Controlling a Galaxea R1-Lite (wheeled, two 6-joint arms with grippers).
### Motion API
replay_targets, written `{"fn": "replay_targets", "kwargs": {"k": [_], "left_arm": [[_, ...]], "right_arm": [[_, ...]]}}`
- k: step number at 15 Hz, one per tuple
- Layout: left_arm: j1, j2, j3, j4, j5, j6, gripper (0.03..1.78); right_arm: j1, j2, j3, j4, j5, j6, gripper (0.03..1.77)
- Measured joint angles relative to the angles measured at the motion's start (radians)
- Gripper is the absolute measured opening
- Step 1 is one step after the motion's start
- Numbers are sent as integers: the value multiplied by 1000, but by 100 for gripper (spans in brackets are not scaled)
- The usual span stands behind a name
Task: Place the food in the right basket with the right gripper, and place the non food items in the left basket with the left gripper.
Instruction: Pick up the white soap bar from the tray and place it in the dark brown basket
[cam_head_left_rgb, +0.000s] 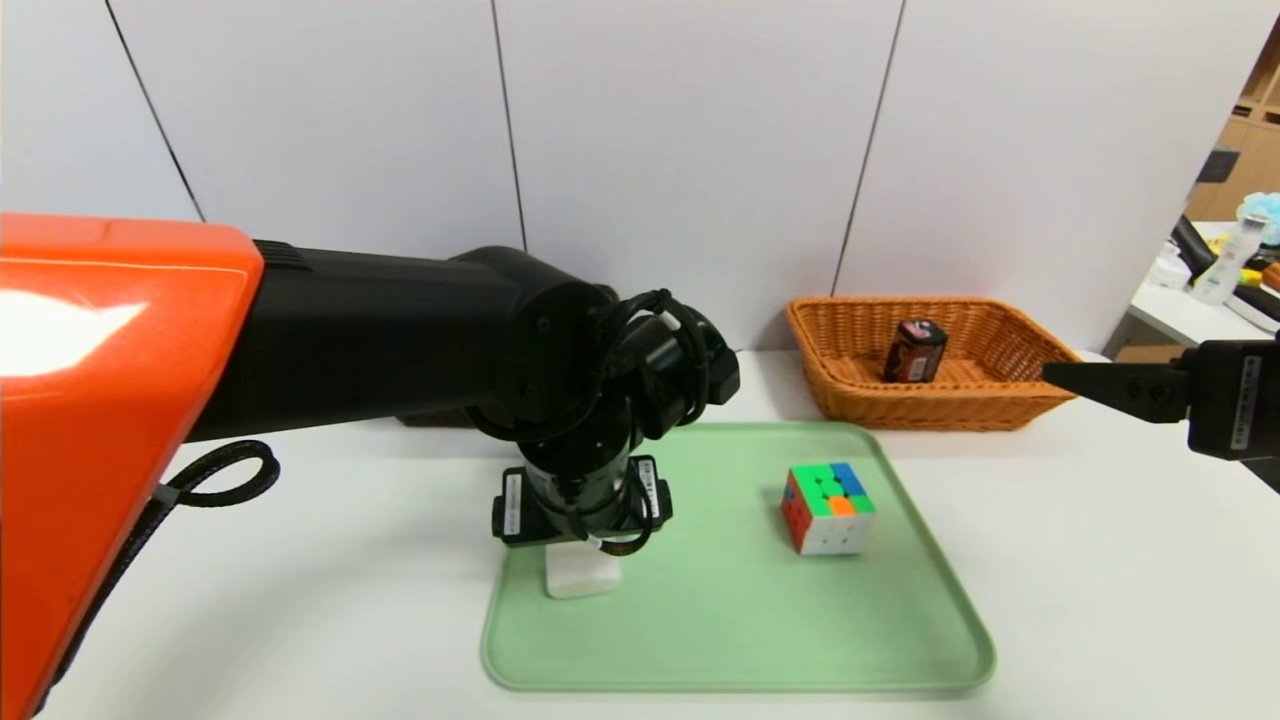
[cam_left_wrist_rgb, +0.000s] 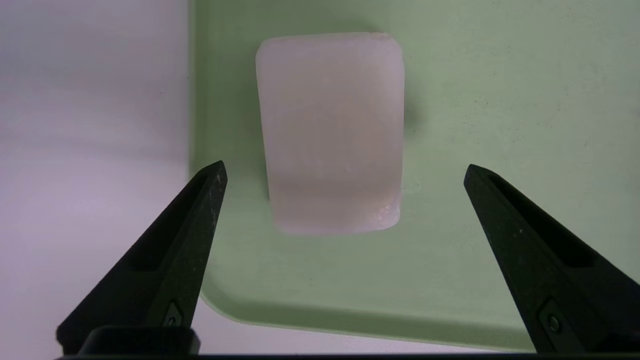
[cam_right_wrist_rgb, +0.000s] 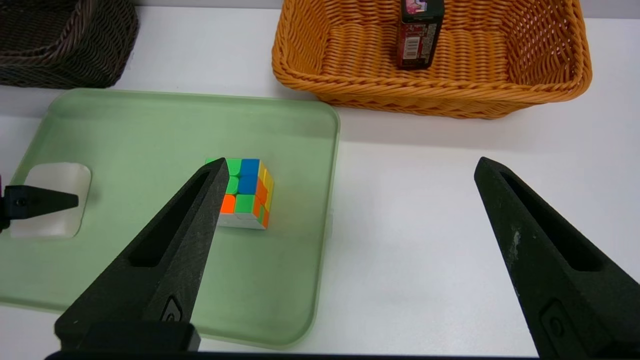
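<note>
My left gripper (cam_left_wrist_rgb: 345, 169) points down over the white soap bar (cam_left_wrist_rgb: 330, 125) at the green tray's left edge. It is open, its fingers stand wide on either side of the bar's near end, and neither touches it. In the head view the wrist hides the left gripper (cam_head_left_rgb: 580, 555) above the soap bar (cam_head_left_rgb: 580, 582). The puzzle cube (cam_head_left_rgb: 828, 505) sits on the tray's right half. The black food packet (cam_head_left_rgb: 915, 352) stands upright inside the orange-tan right basket (cam_head_left_rgb: 930, 412). My right gripper (cam_head_left_rgb: 1100, 385) hovers open and empty beside that basket. The dark left basket (cam_right_wrist_rgb: 60, 45) stands behind the tray's left corner.
The green tray (cam_head_left_rgb: 740, 620) lies in the middle of the white table (cam_head_left_rgb: 1100, 560). In the right wrist view the right gripper (cam_right_wrist_rgb: 351, 162) hangs over bare table between the tray (cam_right_wrist_rgb: 125, 125) and the right basket (cam_right_wrist_rgb: 425, 95). A wall closes the back.
</note>
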Motion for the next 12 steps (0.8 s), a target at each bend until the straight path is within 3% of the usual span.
{"fn": "replay_targets", "kwargs": {"k": [12], "left_arm": [[48, 52, -12, 14, -34, -13, 169]], "right_arm": [[0, -4, 18, -3, 2, 0, 169]]}}
